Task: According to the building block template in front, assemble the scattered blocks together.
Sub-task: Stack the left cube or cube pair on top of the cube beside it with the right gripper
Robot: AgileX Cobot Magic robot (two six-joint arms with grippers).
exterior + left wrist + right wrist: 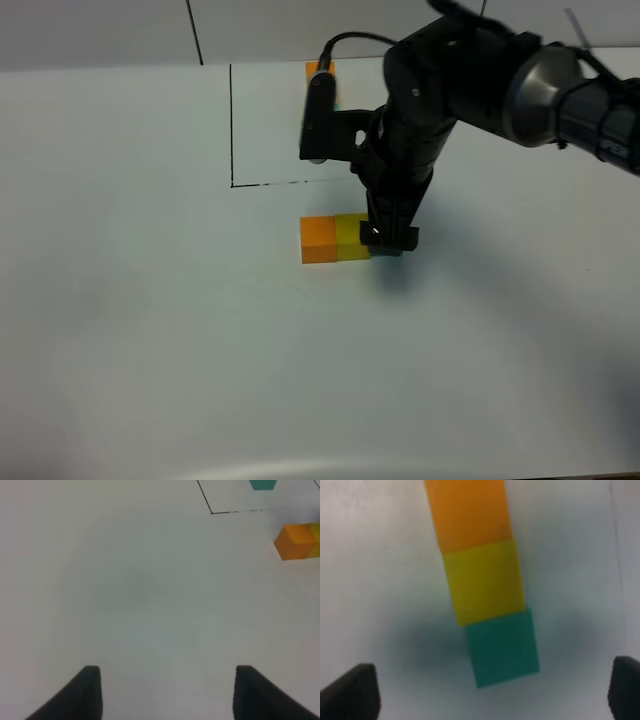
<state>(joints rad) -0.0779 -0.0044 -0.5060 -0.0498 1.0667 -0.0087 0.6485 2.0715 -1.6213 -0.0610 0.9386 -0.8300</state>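
The three scattered blocks lie in a row on the white table: orange (318, 240), yellow (352, 236), and teal, which my right gripper (389, 238) hides in the exterior view. In the right wrist view the orange (467, 512), yellow (485, 580) and teal (504, 647) cubes touch in a line, the teal one slightly turned. My right gripper (491, 677) is open, its fingers wide on both sides of the teal cube without touching it. The template's orange end (319, 70) shows behind the arm. My left gripper (167, 690) is open and empty over bare table.
A thin black drawn outline (232, 130) marks a rectangle at the back of the table. In the left wrist view its corner (211, 512), a teal cube (262, 484) inside it and the orange loose cube (296, 541) show. The right arm (470, 80) reaches in from the right.
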